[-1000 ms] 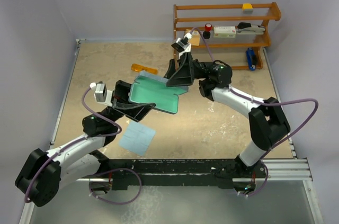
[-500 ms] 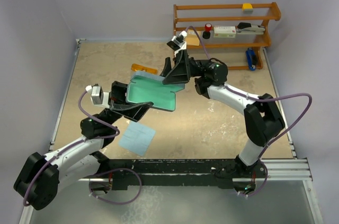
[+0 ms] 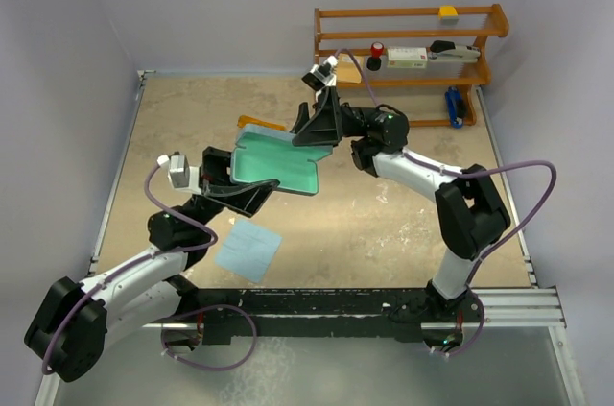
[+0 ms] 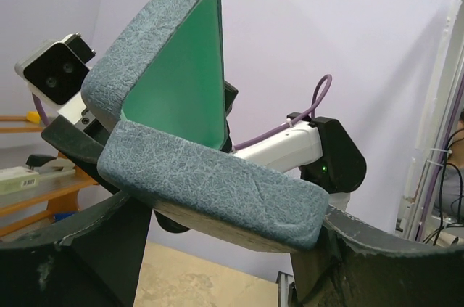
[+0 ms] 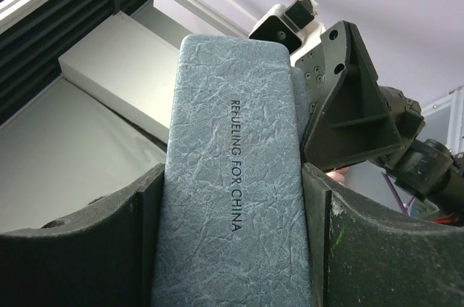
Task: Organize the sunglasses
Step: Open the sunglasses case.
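The left pincer (image 4: 228,213) pinches one half of the open blue-grey case (image 3: 273,164) across its width, and its wrist view shows the other half tilted up from it with the teal lining exposed. The right pincer (image 5: 232,198) clamps that other half, its textured outer shell with printed lettering filling the space between the two fingers. Held by both arms, the case hangs above the middle of the table (image 3: 384,224). The sunglasses (image 3: 267,125) lie on the table beyond the case, towards the far edge, with only an orange strip showing past its rim. A light blue cloth (image 3: 248,250) lies flat near the near edge, left of centre, and a wooden rack (image 3: 408,51) stands by the far right corner.
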`<state>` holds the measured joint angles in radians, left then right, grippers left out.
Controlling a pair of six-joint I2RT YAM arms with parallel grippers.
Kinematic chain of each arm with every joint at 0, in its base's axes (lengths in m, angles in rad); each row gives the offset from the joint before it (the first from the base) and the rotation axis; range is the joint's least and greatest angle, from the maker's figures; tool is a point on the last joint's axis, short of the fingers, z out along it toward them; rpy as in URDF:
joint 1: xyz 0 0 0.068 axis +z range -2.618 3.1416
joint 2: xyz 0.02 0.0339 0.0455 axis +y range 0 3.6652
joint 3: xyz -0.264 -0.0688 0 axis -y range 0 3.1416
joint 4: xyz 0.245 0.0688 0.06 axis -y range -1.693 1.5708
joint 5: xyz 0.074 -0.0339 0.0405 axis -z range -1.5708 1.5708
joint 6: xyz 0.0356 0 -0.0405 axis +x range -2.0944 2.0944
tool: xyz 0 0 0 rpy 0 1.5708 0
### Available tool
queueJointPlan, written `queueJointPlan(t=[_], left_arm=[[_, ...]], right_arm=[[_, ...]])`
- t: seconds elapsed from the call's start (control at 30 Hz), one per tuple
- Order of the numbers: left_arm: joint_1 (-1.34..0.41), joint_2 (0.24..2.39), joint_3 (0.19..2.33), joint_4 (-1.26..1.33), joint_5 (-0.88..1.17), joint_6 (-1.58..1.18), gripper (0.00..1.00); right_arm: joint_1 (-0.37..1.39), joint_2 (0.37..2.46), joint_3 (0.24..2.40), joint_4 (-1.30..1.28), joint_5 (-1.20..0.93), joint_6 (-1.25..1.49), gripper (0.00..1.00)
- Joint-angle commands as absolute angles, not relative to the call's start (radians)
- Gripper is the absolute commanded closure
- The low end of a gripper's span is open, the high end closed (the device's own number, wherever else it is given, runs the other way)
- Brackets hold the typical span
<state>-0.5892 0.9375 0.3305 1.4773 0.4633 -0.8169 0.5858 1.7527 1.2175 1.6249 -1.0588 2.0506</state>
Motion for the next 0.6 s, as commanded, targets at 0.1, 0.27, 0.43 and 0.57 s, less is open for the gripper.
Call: queueJointPlan(t=[0.1, 0.27, 0.43, 0.57], left_arm=[[-0.629, 0.879, 0.315, 1.530, 0.697, -0.834, 1.00], [-0.629, 0.870, 0.313, 1.509, 0.690, -0.814, 1.00], [-0.629, 0.869, 0.315, 1.485, 0.682, -0.792, 1.00], [-0.629, 0.877, 0.323, 1.480, 0.671, -0.785, 1.00]], right_arm=[[0.430, 1.778, 1.243, 1.777, -0.740, 2.025, 0.45], [0.385, 1.797, 1.225, 1.777, -0.726, 2.051, 0.37], [0.376, 1.791, 1.230, 1.777, -0.730, 2.057, 0.27], [0.364, 1.785, 1.233, 1.776, -0.766, 2.044, 0.26]])
